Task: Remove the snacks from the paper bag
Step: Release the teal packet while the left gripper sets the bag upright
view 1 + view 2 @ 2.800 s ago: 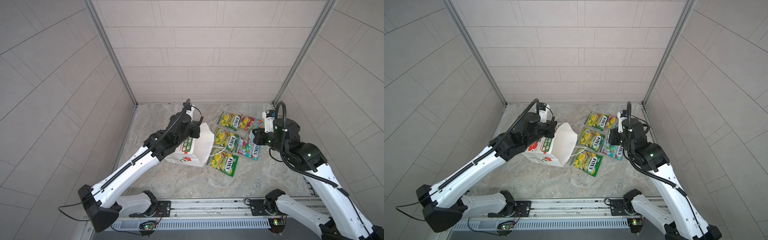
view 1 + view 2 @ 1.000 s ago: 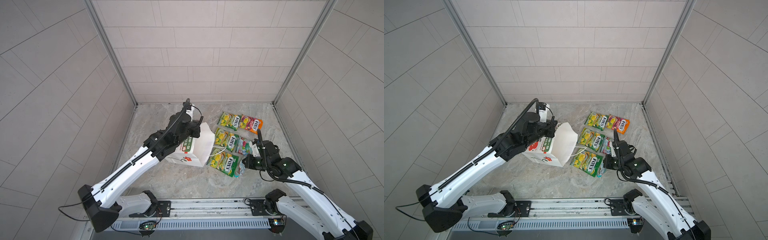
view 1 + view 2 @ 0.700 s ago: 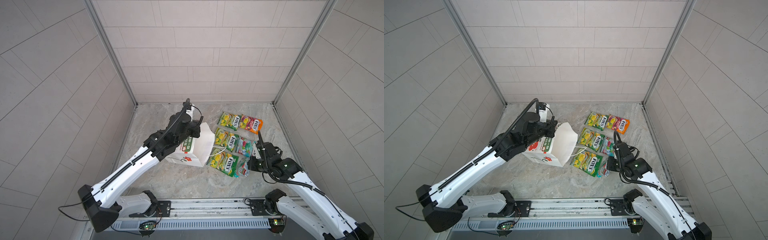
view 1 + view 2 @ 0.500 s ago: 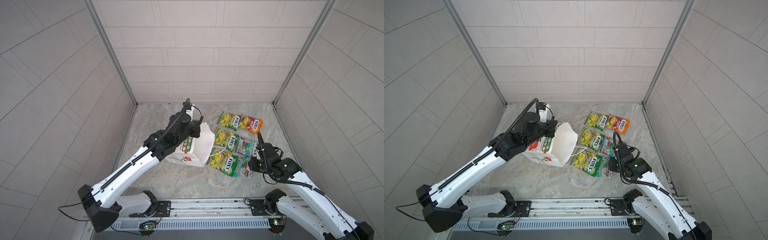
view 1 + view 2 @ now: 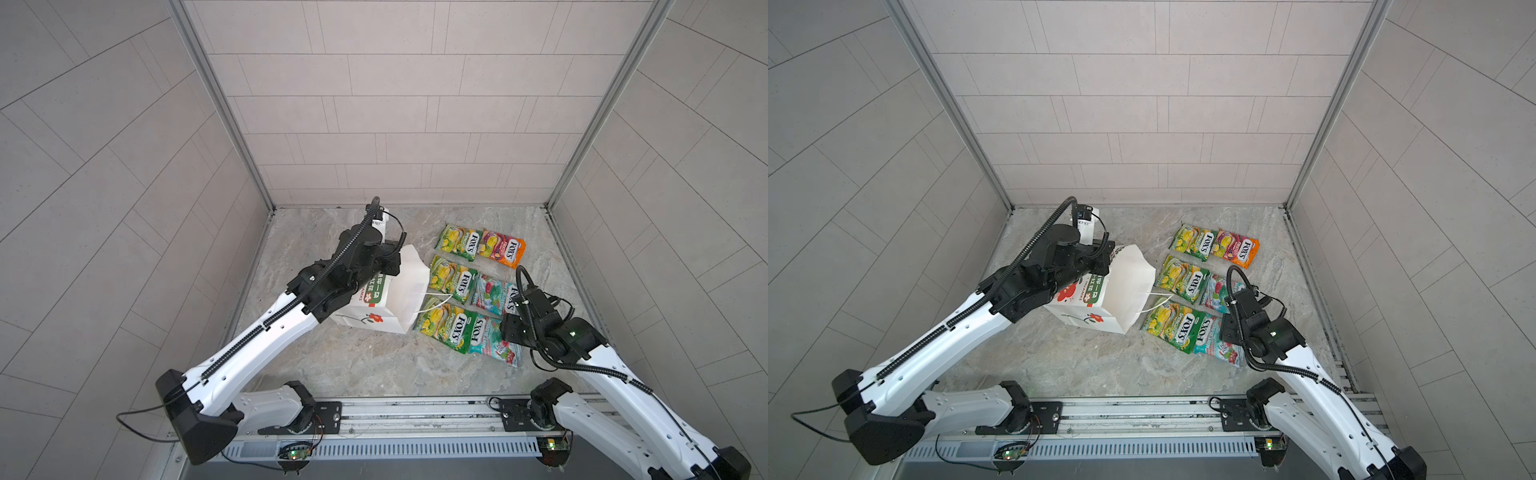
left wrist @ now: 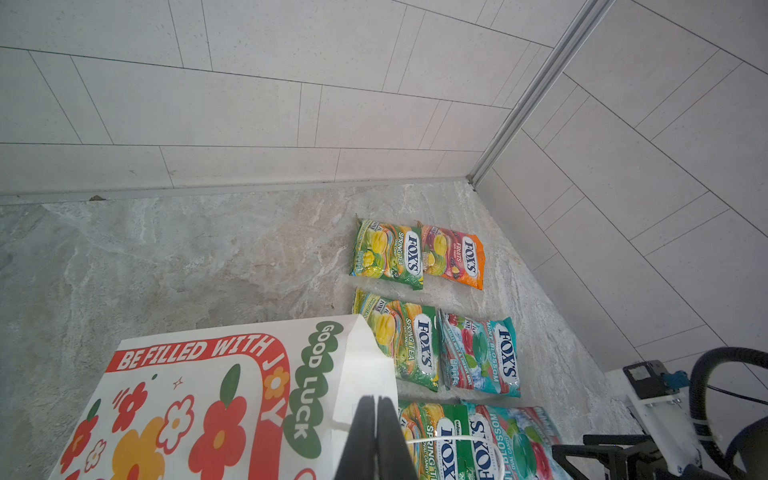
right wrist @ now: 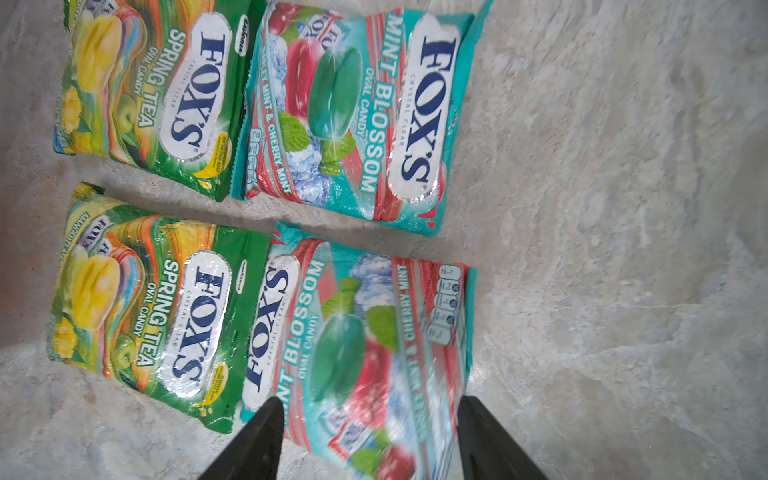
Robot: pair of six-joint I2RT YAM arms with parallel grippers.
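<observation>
The white paper bag [image 5: 374, 318] [image 5: 1096, 309] lies tipped on its side, its mouth facing the snacks. My left gripper [image 6: 376, 409] [image 5: 391, 268] is shut on the bag's upper rim. Six FOX'S snacks lie flat on the floor in a grid: three green-yellow packets [image 5: 459, 243] [image 5: 453, 279] [image 5: 446, 327], an orange-pink packet [image 5: 503, 248] and two teal-red packets [image 5: 494, 293] [image 5: 492, 340]. My right gripper [image 7: 368, 401] [image 5: 509, 332] hovers open over the near teal-red packet [image 7: 357, 332], its fingers apart on either side of the packet's end.
The floor is grey marbled stone [image 5: 365, 365] enclosed by tiled walls on three sides. The bag's white cord handle [image 5: 432, 301] trails over the green-yellow packets. A metal rail [image 5: 415, 419] with both arm bases runs along the front.
My right arm brought the second teal-red packet down to the front of the grid, laid it beside the near green-yellow packet and opened its jaws. The left arm and bag stayed still.
</observation>
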